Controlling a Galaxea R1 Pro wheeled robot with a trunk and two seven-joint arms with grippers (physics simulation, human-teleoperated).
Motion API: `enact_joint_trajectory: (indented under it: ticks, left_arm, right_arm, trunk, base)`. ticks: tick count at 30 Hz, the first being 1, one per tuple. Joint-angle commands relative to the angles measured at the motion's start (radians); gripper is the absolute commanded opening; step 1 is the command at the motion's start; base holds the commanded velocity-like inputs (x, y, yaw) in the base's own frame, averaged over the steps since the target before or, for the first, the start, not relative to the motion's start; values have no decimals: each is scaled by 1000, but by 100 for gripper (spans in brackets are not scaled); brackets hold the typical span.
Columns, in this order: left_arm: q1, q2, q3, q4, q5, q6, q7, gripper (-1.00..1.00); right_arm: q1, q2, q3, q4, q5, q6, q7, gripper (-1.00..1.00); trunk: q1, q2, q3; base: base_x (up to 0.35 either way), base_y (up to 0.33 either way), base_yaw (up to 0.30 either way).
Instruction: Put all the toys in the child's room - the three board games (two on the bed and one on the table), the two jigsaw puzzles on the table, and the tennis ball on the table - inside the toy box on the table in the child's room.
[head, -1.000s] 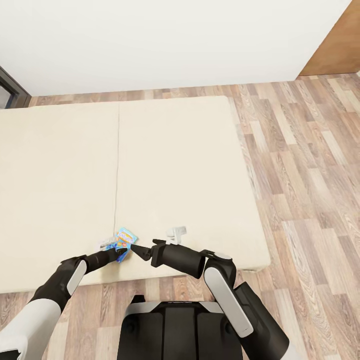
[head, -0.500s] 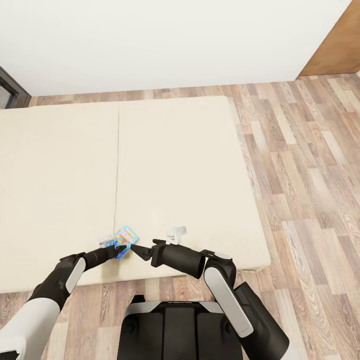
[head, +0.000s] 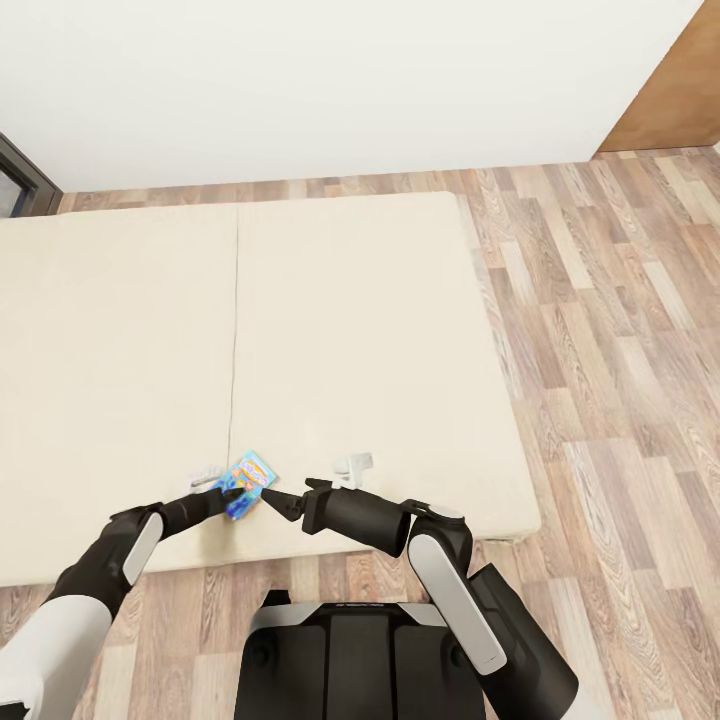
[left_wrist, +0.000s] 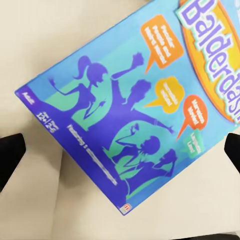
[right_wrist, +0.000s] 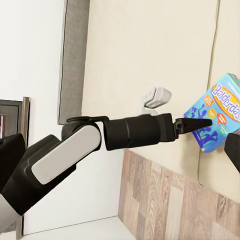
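Note:
A blue board game box with orange speech bubbles lies on the cream bed, close to its front edge. My left gripper is right at the box. In the left wrist view the box lid lies between widely spread dark fingertips, so this gripper is open. My right gripper points at the box from the other side, a little apart from it, and is open with nothing in it. The right wrist view shows the left gripper touching the box.
The wide mattress stretches back to a white wall. Wood-plank floor lies to the right and along the bed's front edge, where my base stands. A dark frame is at the far left, a brown wooden panel at the top right.
My left arm has shifted slightly, with its gripper moving a little to the left at the box. The box and the right arm have stayed in place.

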Motion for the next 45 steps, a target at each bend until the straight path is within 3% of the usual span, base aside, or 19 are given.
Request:
enact_joint_trajectory:
  ticks: [1, 28, 45]
  left_arm:
    - [0, 4, 3, -1, 6, 9, -2, 100]
    - [-1, 35, 11, -13, 6, 7, 2, 100]
    - [-2, 37, 11, -44, 1, 1, 7, 100]
  right_arm:
    - [0, 1, -1, 0, 1, 5, 3, 100]
    - [0, 1, 0, 0, 1, 5, 3, 100]
    - [0, 1, 0, 0, 1, 3, 3, 100]
  trunk:
    - [1, -2, -1]
    - [1, -2, -1]
    - [1, -2, -1]
  base:
    - [0, 0, 0]
    - [0, 0, 0]
    - [0, 0, 0]
